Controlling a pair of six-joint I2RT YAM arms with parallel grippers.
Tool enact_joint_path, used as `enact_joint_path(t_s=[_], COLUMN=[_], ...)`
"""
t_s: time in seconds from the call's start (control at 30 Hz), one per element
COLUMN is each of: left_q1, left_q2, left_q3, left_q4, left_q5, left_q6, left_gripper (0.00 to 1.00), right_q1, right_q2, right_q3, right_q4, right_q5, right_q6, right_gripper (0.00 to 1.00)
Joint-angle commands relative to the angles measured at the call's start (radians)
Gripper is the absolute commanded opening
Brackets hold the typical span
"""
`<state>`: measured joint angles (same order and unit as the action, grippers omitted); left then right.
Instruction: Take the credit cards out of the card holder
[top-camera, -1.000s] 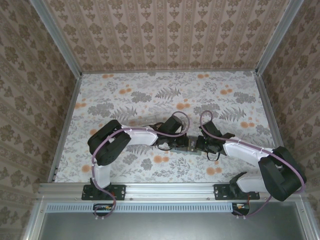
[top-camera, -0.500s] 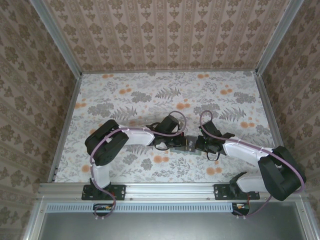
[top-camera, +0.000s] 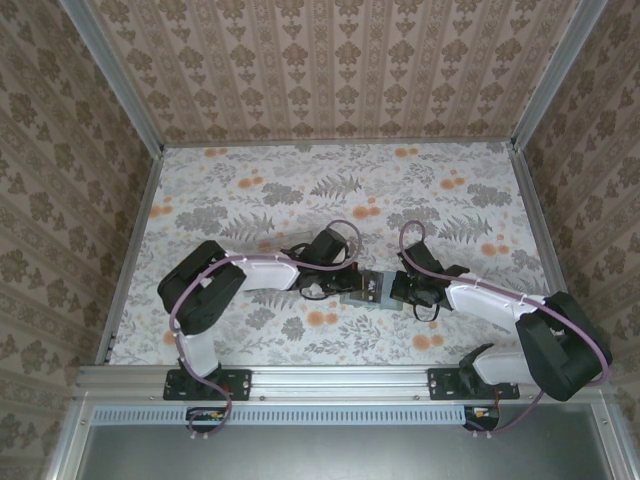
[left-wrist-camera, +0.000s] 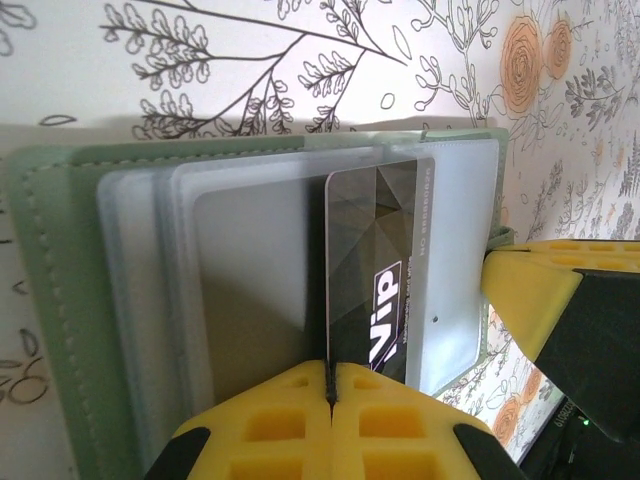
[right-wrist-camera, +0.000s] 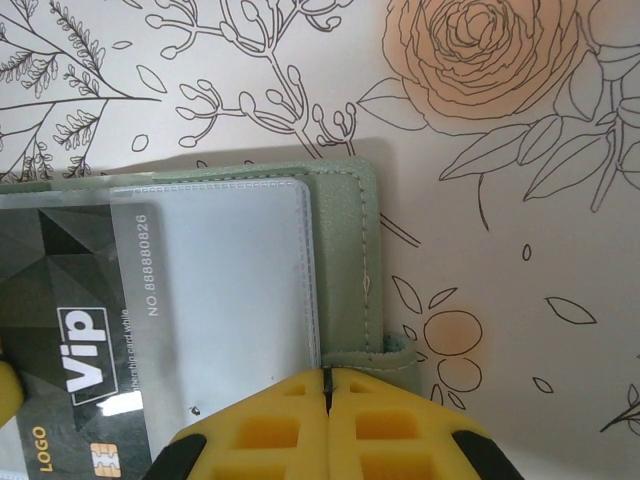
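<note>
The card holder (left-wrist-camera: 60, 300) lies open on the table, green outside, with clear sleeves inside. A black credit card (left-wrist-camera: 380, 260) marked "Vip" sticks partway out of a sleeve. My left gripper (left-wrist-camera: 330, 372) is shut on that card's edge. My right gripper (right-wrist-camera: 327, 378) is shut on the card holder (right-wrist-camera: 345, 240) at its green rim, beside the small strap tab. The same black card (right-wrist-camera: 70, 300) shows at the left of the right wrist view. From above, the card holder (top-camera: 372, 290) sits between the left gripper (top-camera: 340, 293) and the right gripper (top-camera: 398, 291).
The flowered tablecloth (top-camera: 250, 190) stretches away behind both arms. A clear plastic case (top-camera: 283, 243) lies just behind the left forearm. Patterned walls and metal rails (top-camera: 135, 250) close in the table on three sides.
The left arm has drawn back to the left with the black card in its grip. More of the card holder now shows between the two grippers. The right arm has stayed put.
</note>
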<state>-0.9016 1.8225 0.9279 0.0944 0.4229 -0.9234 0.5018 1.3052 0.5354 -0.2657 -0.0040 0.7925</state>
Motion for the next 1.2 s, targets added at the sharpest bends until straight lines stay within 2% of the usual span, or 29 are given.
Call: enact_joint_path(t_s=[0.0, 0.37, 0.57, 0.77, 0.83, 0.9, 1.07, 1.13, 1.17], left_q1=[0.006, 0.019, 0.019, 0.019, 0.02, 0.022, 0.034, 0.038, 0.038], left_q2=[-0.057, -0.161, -0.221, -0.317, -0.357, -0.394, -0.518, -0.569, -0.591], left_q3=[-0.02, -0.035, -0.022, 0.026, 0.05, 0.073, 0.099, 0.094, 0.095], left_q4=[-0.041, -0.093, -0.164, -0.319, -0.396, -0.477, -0.648, -0.696, -0.726], left_q5=[0.001, -0.003, -0.036, -0.11, -0.153, -0.21, -0.378, -0.427, -0.451], left_q6=[0.011, 0.039, 0.071, 0.161, 0.208, 0.259, 0.38, 0.452, 0.487], left_gripper=[0.0, 0.0, 0.0, 0.0, 0.0, 0.0, 0.0, 0.0, 0.0], right_q1=[0.005, 0.005, 0.005, 0.005, 0.004, 0.005, 0.005, 0.006, 0.006], right_q2=[0.041, 0.024, -0.05, -0.213, -0.274, -0.324, -0.402, -0.408, -0.406], right_q3=[-0.012, -0.005, 0.014, 0.086, 0.105, 0.118, 0.14, 0.157, 0.162], right_q4=[-0.038, -0.043, -0.063, -0.119, -0.12, -0.109, -0.048, -0.032, -0.024], right_q5=[0.034, 0.035, 0.033, 0.028, 0.024, 0.013, -0.031, -0.045, -0.057], right_q6=[0.011, 0.011, -0.022, -0.115, -0.142, -0.166, -0.227, -0.239, -0.242], right_gripper=[0.08, 0.08, 0.1, 0.21, 0.28, 0.46, 0.77, 0.94, 1.0])
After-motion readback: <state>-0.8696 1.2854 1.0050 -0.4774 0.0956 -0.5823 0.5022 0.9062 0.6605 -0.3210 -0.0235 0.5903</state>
